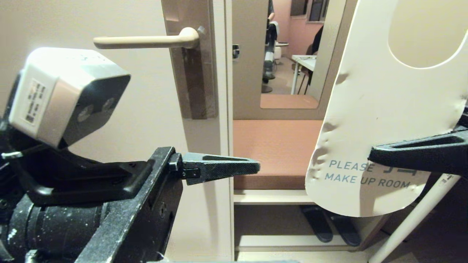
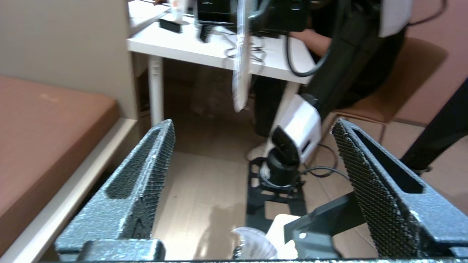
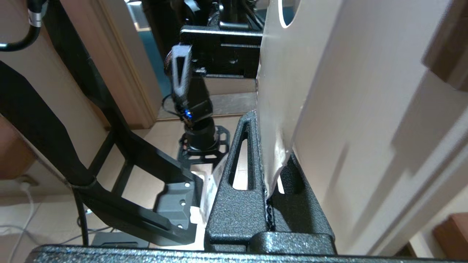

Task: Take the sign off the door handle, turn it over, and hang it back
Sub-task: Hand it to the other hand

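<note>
The sign [image 1: 380, 109] hangs at the right of the head view, upright, hole at the top, its white "PLEASE MAKE UP ROOM" side facing me. My right gripper [image 1: 376, 156] is shut on its lower right edge; the right wrist view shows the card [image 3: 278, 91] pinched between the two fingers [image 3: 270, 146]. The door handle [image 1: 146, 41], a cream lever on a brown-grey plate [image 1: 193, 73], is bare at the upper left. My left gripper [image 1: 248, 167] sits low, left of the sign and clear of it. Its jaws [image 2: 252, 126] stand wide open and empty.
Right of the door's edge [image 1: 225, 109] is an opening with a brown bench [image 1: 278, 153] and dark slippers [image 1: 329, 226] beneath. A white table leg [image 1: 413, 219] slants at the lower right. A person sits at a white desk [image 2: 204, 47] in the left wrist view.
</note>
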### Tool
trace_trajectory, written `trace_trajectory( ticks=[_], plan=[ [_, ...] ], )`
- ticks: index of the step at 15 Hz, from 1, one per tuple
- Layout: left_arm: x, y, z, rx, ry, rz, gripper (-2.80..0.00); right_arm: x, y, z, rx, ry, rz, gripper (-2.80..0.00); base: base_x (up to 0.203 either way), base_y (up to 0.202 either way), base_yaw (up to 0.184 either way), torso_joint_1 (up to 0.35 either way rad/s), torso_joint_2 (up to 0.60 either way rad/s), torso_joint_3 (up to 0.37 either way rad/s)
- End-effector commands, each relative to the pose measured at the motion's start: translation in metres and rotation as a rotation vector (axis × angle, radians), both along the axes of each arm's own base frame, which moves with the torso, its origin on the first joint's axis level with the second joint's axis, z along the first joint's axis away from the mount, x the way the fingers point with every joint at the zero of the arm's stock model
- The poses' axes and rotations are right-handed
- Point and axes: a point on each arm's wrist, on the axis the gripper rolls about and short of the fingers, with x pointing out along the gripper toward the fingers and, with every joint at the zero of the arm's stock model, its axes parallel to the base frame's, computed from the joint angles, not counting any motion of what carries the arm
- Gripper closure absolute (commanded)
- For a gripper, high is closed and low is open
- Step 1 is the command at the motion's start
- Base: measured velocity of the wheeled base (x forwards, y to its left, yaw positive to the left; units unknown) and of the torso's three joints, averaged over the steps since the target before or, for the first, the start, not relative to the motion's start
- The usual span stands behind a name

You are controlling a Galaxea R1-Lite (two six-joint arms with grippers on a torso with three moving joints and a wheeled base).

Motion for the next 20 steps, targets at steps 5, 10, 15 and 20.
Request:
trace_trajectory(
  ticks=[5,10,15,20],
  plan=[
    [0.004,-0.018,-0.001,-0.030,-0.010,-0.041,-2.80,0.002,0.021,0.004,-0.001,-0.002,0.060,0.00,0.000,0.000,0.000,0.000,0.00,0.000],
    [0.001,-0.022,-0.002,-0.025,-0.004,-0.060,-2.80,-0.001,0.043,0.005,-0.009,-0.002,0.099,0.00,0.000,0.000,0.000,0.000,0.00,0.000],
    [-0.001,-0.023,-0.001,-0.030,-0.007,-0.070,-2.80,0.002,0.063,0.005,0.015,-0.028,0.113,0.00,0.000,0.000,0.000,0.000,0.00,0.000],
    [-0.001,-0.023,0.001,-0.037,-0.012,-0.070,-2.80,0.001,0.073,0.002,0.024,-0.018,0.122,0.00,0.000,0.000,0.000,0.000,0.00,0.000]
  ],
)
